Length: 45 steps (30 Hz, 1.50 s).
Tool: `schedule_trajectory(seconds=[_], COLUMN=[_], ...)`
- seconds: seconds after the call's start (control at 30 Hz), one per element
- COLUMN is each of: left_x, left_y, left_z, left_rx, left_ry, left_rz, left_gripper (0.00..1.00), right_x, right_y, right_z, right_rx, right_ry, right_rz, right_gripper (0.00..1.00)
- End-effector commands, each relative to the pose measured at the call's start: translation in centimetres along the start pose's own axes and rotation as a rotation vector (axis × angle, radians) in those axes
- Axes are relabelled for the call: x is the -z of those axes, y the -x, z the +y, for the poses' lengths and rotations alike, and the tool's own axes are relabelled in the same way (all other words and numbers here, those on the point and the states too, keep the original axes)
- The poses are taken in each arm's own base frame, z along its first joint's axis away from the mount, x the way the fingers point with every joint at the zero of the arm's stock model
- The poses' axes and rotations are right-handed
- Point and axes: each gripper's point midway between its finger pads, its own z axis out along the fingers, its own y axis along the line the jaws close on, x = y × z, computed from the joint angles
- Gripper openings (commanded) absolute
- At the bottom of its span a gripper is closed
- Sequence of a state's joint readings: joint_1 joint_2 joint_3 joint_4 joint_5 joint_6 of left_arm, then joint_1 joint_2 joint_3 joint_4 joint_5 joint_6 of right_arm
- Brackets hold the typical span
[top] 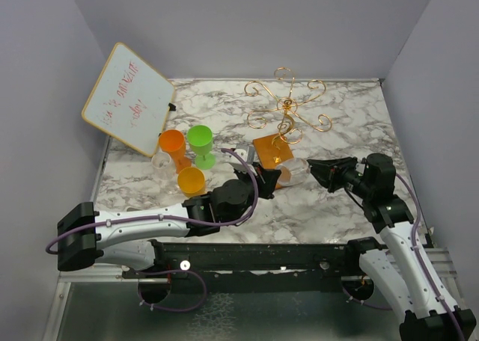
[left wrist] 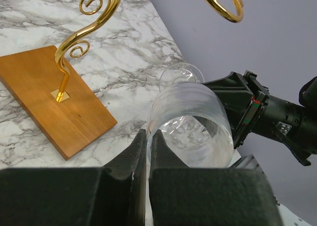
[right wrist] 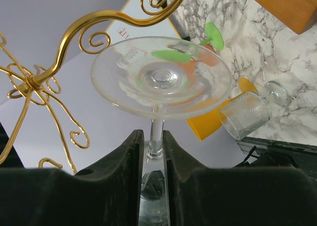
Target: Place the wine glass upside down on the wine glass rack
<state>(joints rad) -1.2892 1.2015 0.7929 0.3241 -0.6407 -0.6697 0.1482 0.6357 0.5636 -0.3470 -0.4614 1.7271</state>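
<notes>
The clear wine glass (top: 293,172) is held on its side between my two grippers, just in front of the rack's wooden base (top: 272,150). My left gripper (top: 263,179) is shut on the rim of its bowl (left wrist: 190,122), one finger inside and one outside, as the left wrist view (left wrist: 148,136) shows. My right gripper (top: 314,167) is closing on the stem (right wrist: 157,129), just under the round foot (right wrist: 161,77). The gold wire rack (top: 288,105) rises behind the glass. Its curled arms (right wrist: 74,35) show close by in the right wrist view.
A white board with red writing (top: 129,98) leans at the back left. A green goblet (top: 200,143), an orange goblet (top: 174,146) and a yellow cup (top: 191,180) stand left of the left gripper. A textured clear glass (right wrist: 242,114) stands near them.
</notes>
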Motion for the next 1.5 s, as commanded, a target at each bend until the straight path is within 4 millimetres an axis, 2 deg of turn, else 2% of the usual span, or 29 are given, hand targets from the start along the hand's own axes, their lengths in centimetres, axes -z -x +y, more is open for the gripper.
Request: schedule_trajectory(seconds=[0.0,0.13,0.3,0.37,0.53,0.63,0.73,0.87,1.03,1.13,1.23,1.47], left_x=[-0.1,-0.2,-0.4,-0.4,0.1,0.8,1.9,3.7,5.6,6.4,7.0,7.7], left_y=[1.7,1.4,0.9,0.9,1.3,1.7,2.0,2.3,3.8,5.2,7.1,11.3], left_z=[-1.3,-1.3,-1.1,-0.8,-0.2,0.4,1.2,2.5,3.0,2.9,2.3,-0.8], left_rx=[0.027,0.024,0.023,0.023,0.027,0.039,0.036,0.012,-0.028,-0.061,-0.110,-0.183], left_ry=[-0.031,-0.032,-0.027,-0.017,0.000,0.006,0.005,0.022,0.027,0.034,0.028,-0.021], left_rz=[-0.069,-0.064,-0.055,-0.059,-0.075,-0.082,-0.078,-0.051,-0.022,-0.024,-0.031,-0.035], left_gripper=[0.00,0.00,0.00,0.00,0.22,0.42,0.58,0.74,0.85,0.91,0.96,0.99], right_x=[-0.5,-0.8,-1.2,-1.3,-1.5,-1.3,-1.6,-1.8,-1.3,-0.6,0.3,1.8], right_y=[0.5,0.7,0.8,0.9,1.7,2.8,3.6,4.5,5.7,4.6,5.0,6.3], right_z=[0.1,0.3,0.5,0.5,1.5,2.9,3.9,5.1,5.9,7.3,8.1,10.0], right_rx=[0.012,0.017,0.035,0.049,0.126,0.285,0.455,0.742,1.118,1.346,1.439,1.542], right_ry=[0.005,0.006,0.007,0.008,0.046,0.077,0.099,0.144,0.145,0.242,0.255,0.246], right_rz=[-0.011,-0.012,-0.010,-0.015,-0.064,-0.149,-0.197,-0.251,-0.333,-0.331,-0.401,-0.553], right_gripper=[0.26,0.23,0.04,0.01,0.00,0.01,0.00,0.01,0.01,0.01,0.01,0.01])
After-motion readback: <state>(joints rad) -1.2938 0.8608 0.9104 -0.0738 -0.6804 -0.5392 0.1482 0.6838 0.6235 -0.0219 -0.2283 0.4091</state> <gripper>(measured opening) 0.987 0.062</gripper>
